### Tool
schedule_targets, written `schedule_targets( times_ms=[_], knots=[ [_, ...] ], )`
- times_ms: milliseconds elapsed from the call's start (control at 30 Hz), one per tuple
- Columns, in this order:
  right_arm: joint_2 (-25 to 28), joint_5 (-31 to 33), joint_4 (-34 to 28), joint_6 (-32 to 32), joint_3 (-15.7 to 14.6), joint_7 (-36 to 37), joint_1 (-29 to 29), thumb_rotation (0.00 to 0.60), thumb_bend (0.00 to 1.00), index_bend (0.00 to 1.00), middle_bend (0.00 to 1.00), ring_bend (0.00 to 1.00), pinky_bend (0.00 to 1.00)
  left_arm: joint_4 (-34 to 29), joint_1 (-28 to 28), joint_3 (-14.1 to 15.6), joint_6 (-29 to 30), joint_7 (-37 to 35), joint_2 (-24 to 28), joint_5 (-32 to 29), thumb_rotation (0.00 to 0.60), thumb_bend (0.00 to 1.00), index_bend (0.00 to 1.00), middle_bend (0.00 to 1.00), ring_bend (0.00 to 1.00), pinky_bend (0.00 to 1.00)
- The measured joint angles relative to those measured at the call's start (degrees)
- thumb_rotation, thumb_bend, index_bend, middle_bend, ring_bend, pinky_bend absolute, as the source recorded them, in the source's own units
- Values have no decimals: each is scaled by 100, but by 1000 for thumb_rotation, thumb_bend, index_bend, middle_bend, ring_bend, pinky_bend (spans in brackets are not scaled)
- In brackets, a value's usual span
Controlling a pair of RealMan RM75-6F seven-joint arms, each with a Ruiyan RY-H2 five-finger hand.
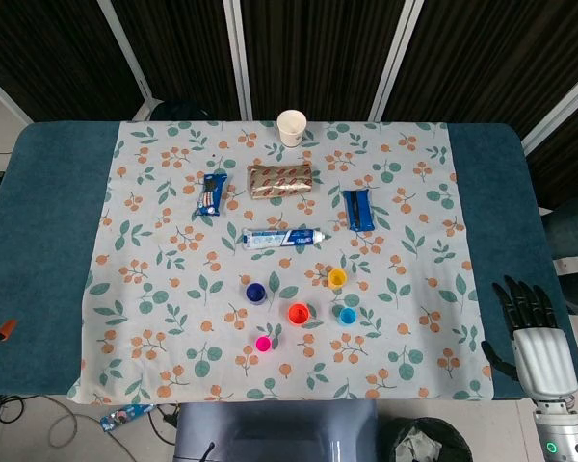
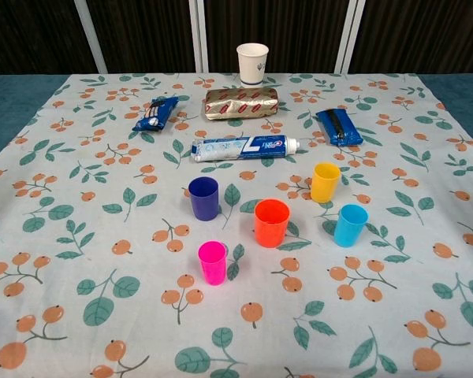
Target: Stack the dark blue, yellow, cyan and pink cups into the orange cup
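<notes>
Five small cups stand upright and apart on the floral cloth. The orange cup (image 1: 299, 313) (image 2: 271, 222) is in the middle, with the dark blue cup (image 1: 255, 293) (image 2: 203, 197) to its left and the pink cup (image 1: 264, 343) (image 2: 212, 261) in front left. The yellow cup (image 1: 337, 278) (image 2: 325, 182) stands behind right and the cyan cup (image 1: 348, 315) (image 2: 350, 224) to the right. My right hand (image 1: 533, 318) hovers at the table's right edge, fingers spread, holding nothing, far from the cups. Only the tip of the left hand's thumb shows, at the left edge of the head view.
Behind the cups lie a toothpaste tube (image 1: 283, 238) (image 2: 244, 147), a brown packet (image 1: 281, 179) (image 2: 240, 103), two blue packets (image 1: 212, 192) (image 1: 359, 209) and a white paper cup (image 1: 292, 127) (image 2: 252, 63). The tablecloth (image 1: 135, 250) ends short of the blue table edges.
</notes>
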Motion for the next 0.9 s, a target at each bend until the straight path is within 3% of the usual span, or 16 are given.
schedule_targets(
  times_ms=[667, 900],
  knots=[
    [-55, 11, -89, -8, -27, -164, -1, 600, 336, 0, 0, 0, 36, 14, -38, 74, -101, -55, 62, 115, 600, 87, 56, 0, 0, 0],
    [-19, 194, -140, -18, 27, -272, -35, 600, 335, 0, 0, 0, 36, 147, -73, 134, 38, -281, 56, 571, 600, 87, 85, 0, 0, 0]
  ],
)
